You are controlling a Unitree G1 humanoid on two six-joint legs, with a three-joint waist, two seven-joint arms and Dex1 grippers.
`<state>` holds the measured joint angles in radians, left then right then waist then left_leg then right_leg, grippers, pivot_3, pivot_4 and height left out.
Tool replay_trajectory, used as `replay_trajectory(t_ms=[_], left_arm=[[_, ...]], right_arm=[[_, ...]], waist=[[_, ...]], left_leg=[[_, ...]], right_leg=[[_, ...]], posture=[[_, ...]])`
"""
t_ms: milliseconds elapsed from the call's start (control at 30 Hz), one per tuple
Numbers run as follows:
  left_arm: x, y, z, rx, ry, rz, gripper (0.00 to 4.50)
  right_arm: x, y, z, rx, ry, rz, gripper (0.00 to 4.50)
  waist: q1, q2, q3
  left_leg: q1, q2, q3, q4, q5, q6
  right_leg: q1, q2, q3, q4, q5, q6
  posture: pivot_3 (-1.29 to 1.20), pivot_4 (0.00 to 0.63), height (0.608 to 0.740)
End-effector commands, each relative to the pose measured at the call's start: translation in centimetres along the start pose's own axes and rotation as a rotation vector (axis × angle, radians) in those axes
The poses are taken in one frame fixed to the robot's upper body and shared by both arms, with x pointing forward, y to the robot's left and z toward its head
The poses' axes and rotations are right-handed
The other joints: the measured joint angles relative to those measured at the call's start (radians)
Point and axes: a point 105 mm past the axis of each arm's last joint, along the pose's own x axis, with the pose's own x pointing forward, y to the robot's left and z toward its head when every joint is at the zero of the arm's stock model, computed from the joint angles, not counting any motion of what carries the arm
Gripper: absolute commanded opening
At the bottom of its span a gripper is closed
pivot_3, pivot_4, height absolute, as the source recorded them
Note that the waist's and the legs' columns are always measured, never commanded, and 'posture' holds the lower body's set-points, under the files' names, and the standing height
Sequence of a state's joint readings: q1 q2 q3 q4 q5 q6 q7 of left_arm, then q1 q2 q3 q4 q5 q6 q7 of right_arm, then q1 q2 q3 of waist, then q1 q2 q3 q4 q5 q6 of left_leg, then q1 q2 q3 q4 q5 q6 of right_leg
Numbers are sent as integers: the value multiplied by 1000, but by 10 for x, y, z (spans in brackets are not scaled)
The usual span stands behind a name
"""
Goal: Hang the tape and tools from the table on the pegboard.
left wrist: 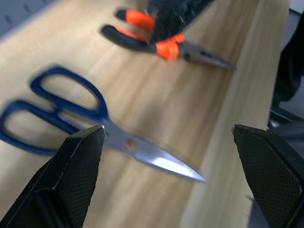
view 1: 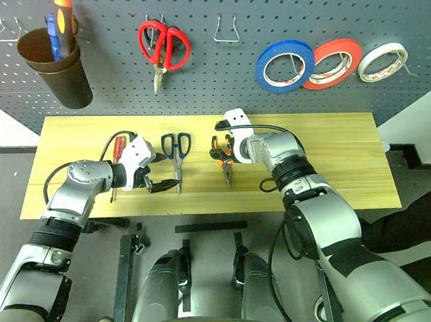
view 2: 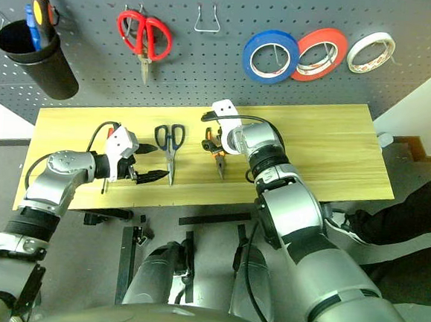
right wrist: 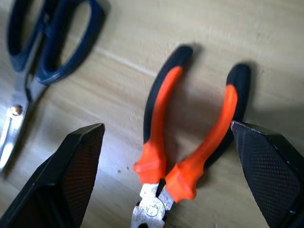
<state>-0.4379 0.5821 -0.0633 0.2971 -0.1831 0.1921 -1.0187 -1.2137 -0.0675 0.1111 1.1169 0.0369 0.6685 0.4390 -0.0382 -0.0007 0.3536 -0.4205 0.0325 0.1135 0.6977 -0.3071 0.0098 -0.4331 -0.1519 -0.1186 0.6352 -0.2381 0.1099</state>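
Pliers with orange-and-black handles lie near the middle of the table, nose toward its front edge, and our right gripper hovers just over their handles with its jaws spread wide, holding nothing. In the right wrist view its two black fingers flank the pliers on either side without touching them. Just beside the pliers, toward the left end of the table, we see the dark-handled scissors lying flat, blades pointing at the front edge. Our left gripper hovers well above the table next to the scissors on their left side, jaws also fully apart and empty; the left wrist view shows the scissor blades between its fingers. The red-handled screwdriver lies further toward the left end, partly hidden behind our left wrist. The blue tape already hangs on the pegboard behind the table's back edge, beside a red-orange roll and a white roll.
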Motion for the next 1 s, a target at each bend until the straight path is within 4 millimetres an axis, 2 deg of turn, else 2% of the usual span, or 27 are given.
replay_trajectory(t_ms=[33, 300, 567, 767, 867, 1000], left_arm=[[-4, 0, 6, 36, -4, 6, 4500], [-10, 2, 3, 32, -3, 25, 4500], [-13, 4, 3, 34, -4, 37, 4500], [-13, 4, 3, 32, -7, 42, 4500], [-13, 3, 1, 29, -9, 45, 4500], [-13, 5, 0, 26, -9, 53, 4500]], right_arm=[[4, 4, 1, -56, -1, -21, 4462], [4, 10, 1, -56, 9, 12, 4462], [15, 19, -23, -150, 97, -30, 4462], [17, 17, -27, -156, 107, -52, 4462], [16, 15, -29, -172, 128, -51, 3900], [14, 11, -33, -172, 157, -49, 2600]], waist=[[0, 1, 1], [0, 1, 1], [-2, 1, 1], [-2, 1, 1], [-1, 1, 1], [-1, 1, 1]], left_leg=[[0, 0, 0, 0, 0, 0], [-1, 0, 1, 0, 0, 0], [-1, 1, 4, -1, 0, 0], [-1, 1, 3, -1, 0, -1], [-1, 1, 4, -1, 0, -1], [-1, 1, 5, -1, 0, -1]], right_leg=[[0, 0, 0, 0, 0, 0], [-1, 0, 0, 0, 0, 0], [-2, 0, 0, 0, 0, 0], [-2, 0, 0, 0, 0, 0], [-2, 0, 0, 0, 0, 0], [-2, 0, 0, 0, 0, 0]], posture=[[61, 407, 740], [67, 392, 740], [71, 383, 740], [80, 381, 740], [79, 371, 740], [74, 352, 740]])
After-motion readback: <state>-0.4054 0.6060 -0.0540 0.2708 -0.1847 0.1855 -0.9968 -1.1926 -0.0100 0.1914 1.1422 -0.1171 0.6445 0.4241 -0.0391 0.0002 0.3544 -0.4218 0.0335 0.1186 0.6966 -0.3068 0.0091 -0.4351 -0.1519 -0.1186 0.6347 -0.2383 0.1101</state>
